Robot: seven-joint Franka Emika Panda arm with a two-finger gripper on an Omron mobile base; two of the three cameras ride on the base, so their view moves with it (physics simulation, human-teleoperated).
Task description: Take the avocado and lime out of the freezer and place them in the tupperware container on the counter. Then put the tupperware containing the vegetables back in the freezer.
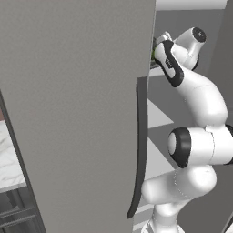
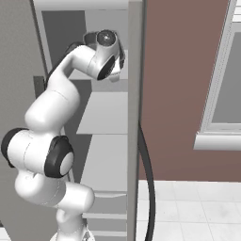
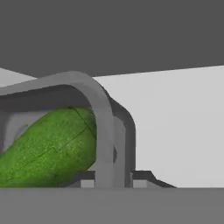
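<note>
1. At the bottom of the hand view, the gripper [image 3: 113,183] sits over the rim of the tupperware container [image 3: 98,94]; both dark tips are up against the rim's corner, and whether the jaws are clamped on it or just parting cannot be told.
2. A green fruit [image 3: 48,146] lies inside the tub; only one can be made out, and avocado or lime is unclear.
3. The tub rests on a pale freezer shelf [image 3: 175,127], near that shelf's near edge.
4. From the left base view, the arm [image 1: 195,104] reaches past the open freezer door [image 1: 77,113] to an upper shelf.
5. Judged from this, the return of the container to the freezer looks almost done; letting go and pulling the arm clear appear to be what is left.
6. The counter [image 1: 9,159] shows at the lower left.
</note>
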